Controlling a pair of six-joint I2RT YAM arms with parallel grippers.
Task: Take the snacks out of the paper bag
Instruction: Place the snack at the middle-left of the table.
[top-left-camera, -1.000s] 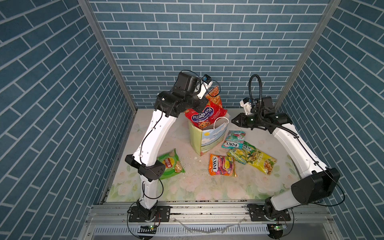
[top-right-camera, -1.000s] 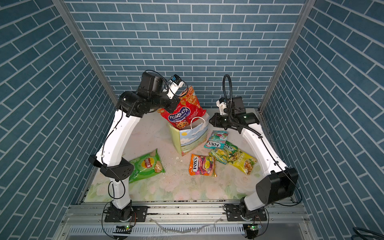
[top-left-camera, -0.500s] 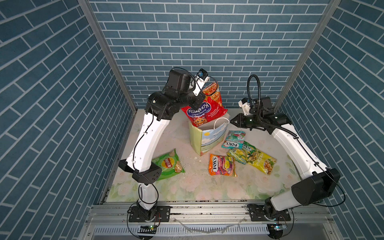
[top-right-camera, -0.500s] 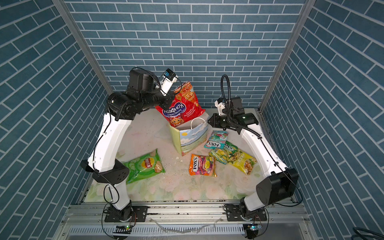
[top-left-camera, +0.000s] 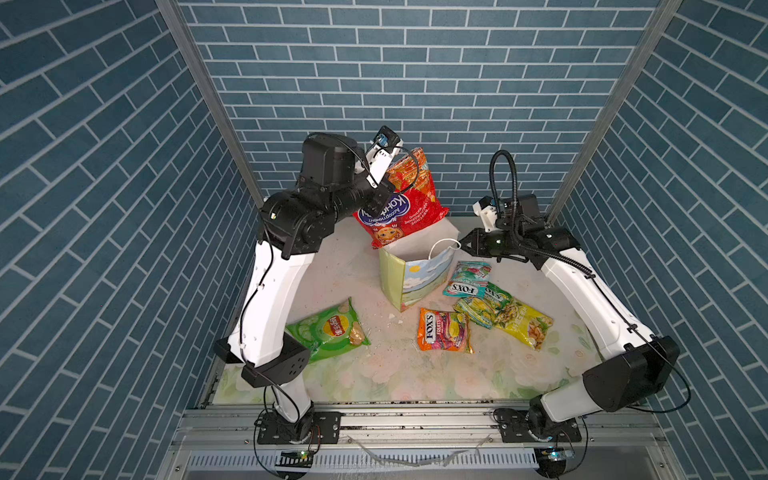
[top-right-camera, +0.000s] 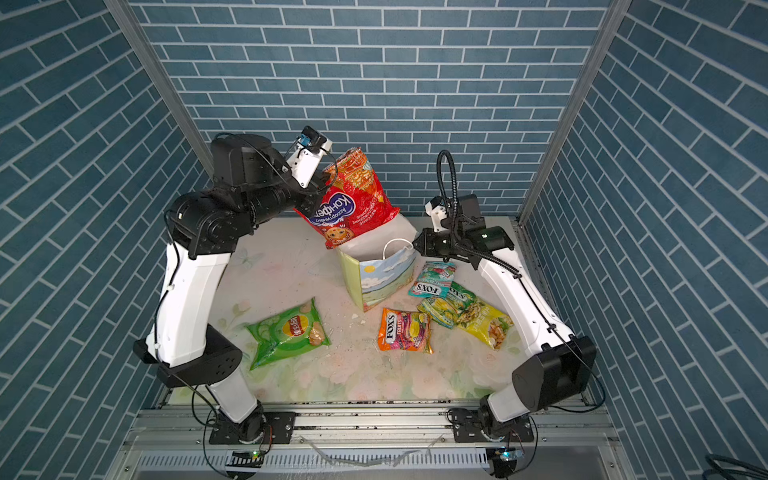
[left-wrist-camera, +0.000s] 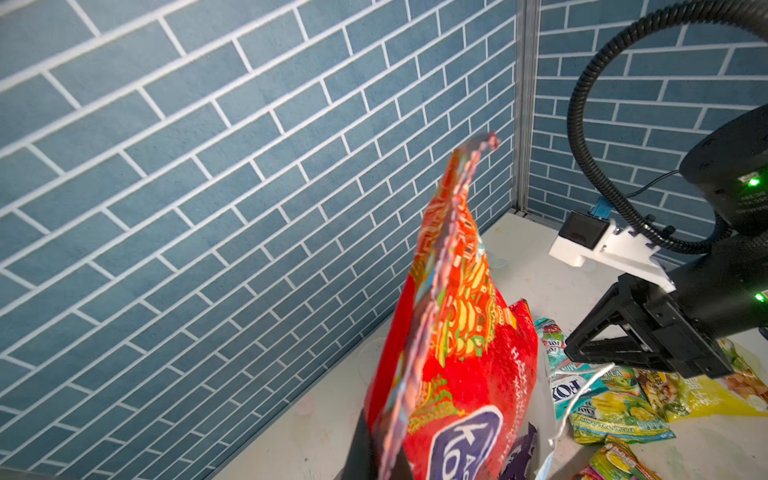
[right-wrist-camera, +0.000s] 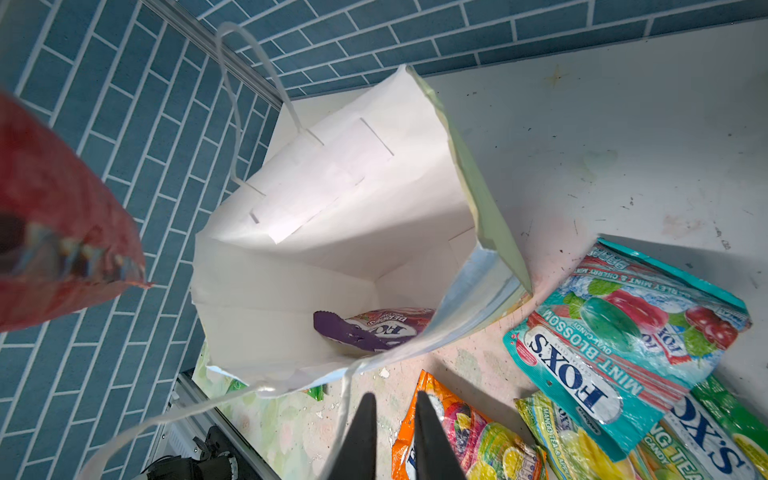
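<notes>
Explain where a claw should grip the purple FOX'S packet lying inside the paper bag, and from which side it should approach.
Probably best: grip the purple FOX'S packet by its flat crimped end, which lies toward the open middle of the floor. Come down from above through the mouth of the paper bag, since its upright walls block every other side.

Left tool (top-left-camera: 386, 187) raised, clamped; right tool (right-wrist-camera: 392, 399) low, narrowly parted.

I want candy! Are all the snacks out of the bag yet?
Done: the green Lay's, orange FOX'S, teal FOX'S, green-yellow FOX'S and yellow packet lie on the table. In hand: the left gripper holds the red bag above the paper bag. Left: the purple FOX'S, inside it.
</notes>
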